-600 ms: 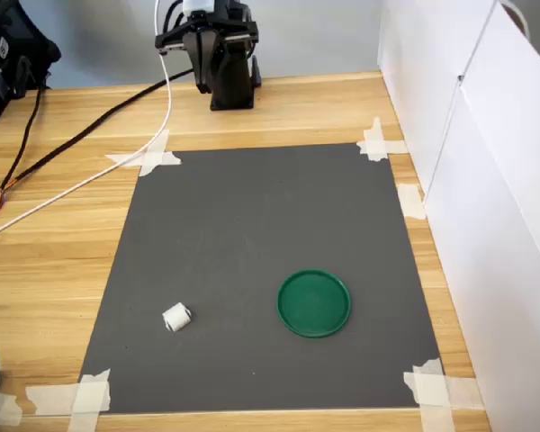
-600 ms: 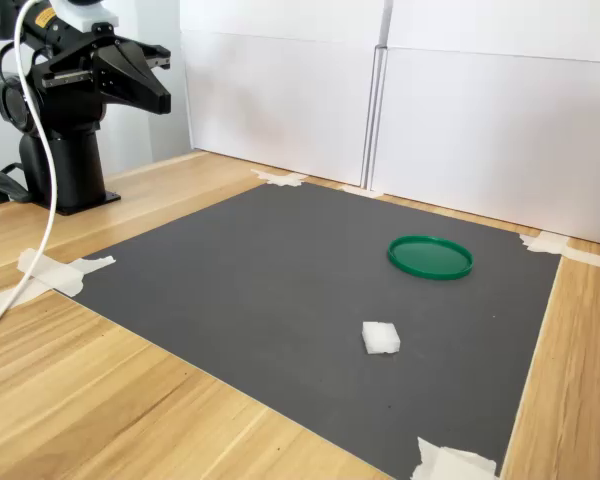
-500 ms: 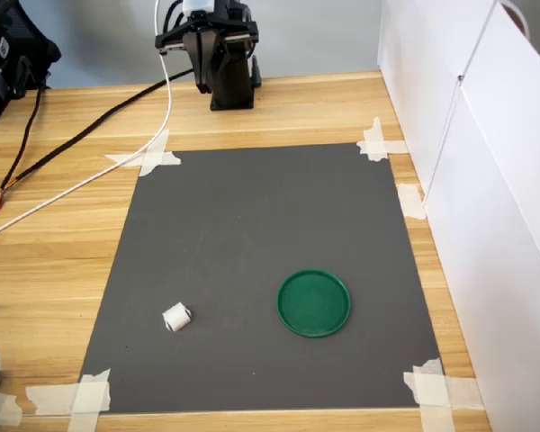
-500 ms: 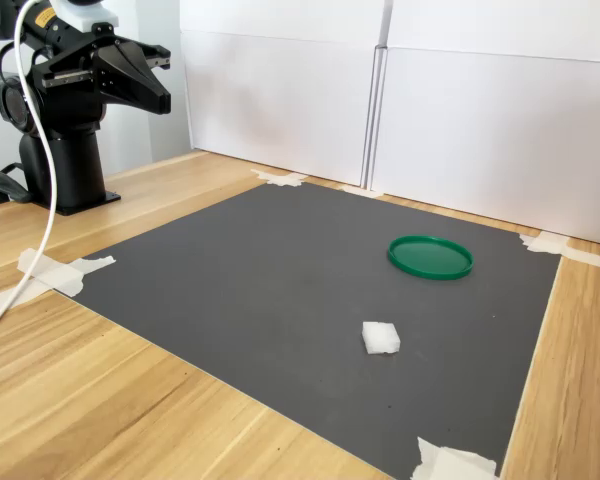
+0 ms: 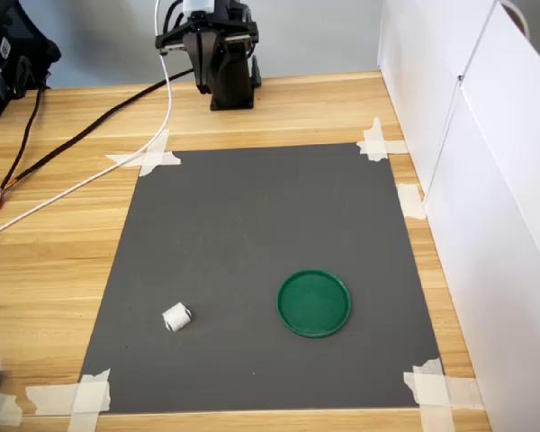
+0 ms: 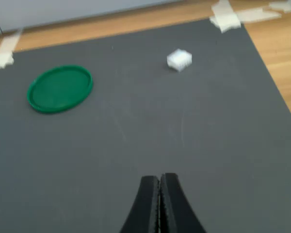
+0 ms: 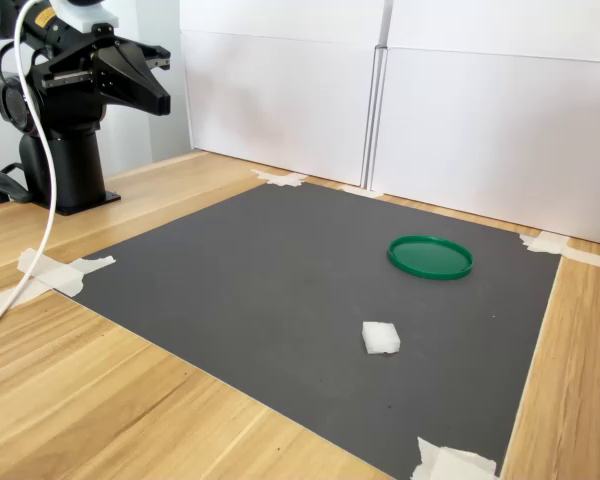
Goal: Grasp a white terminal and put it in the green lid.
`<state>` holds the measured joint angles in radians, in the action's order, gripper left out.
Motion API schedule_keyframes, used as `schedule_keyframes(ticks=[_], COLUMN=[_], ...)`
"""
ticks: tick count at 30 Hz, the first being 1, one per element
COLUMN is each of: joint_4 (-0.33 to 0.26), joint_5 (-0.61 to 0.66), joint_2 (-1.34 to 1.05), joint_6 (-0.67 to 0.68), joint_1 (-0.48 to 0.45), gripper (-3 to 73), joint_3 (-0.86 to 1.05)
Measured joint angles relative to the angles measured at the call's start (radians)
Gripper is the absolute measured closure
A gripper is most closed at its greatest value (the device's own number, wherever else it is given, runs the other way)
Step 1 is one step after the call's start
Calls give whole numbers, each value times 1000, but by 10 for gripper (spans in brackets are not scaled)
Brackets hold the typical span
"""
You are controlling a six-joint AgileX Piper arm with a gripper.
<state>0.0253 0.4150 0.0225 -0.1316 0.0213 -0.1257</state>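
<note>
Change since earlier frames: none I can detect; arm, terminal and lid all sit as before.

Items, left to right in the first exterior view:
- White terminal (image 5: 176, 318): on the grey mat (image 5: 252, 225), near its front-left corner, lying free.
- Green lid (image 5: 314, 302): flat on the mat, well apart from the terminal, nothing in it.

Step in hand: approach. My judgement: I should spread the jaws before descending, centre them over the small piece, and close gently so it does not skitter.

Tool (image 6: 159, 194): jaws pressed together, holding nothing.

Arm pose: folded high above its base at the table's (image 5: 63, 234) far edge, tool tilted down toward the mat, well away from both items.
</note>
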Motion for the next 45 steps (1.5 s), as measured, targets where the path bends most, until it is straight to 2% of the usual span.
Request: schedule_keyframes(ticks=[6, 19, 30, 35, 40, 45], joint_4=[0, 0, 0, 0, 0, 0], joint_5=[71, 111, 238, 259, 283, 404], joint_2=[131, 553, 963, 1081, 1179, 1288], joint_6=[0, 26, 177, 244, 256, 293], joint_1=[0, 0, 0, 0, 0, 0], gripper=[716, 716, 716, 716, 716, 716], joint_3=[-86, -362, -639, -775, -886, -1015])
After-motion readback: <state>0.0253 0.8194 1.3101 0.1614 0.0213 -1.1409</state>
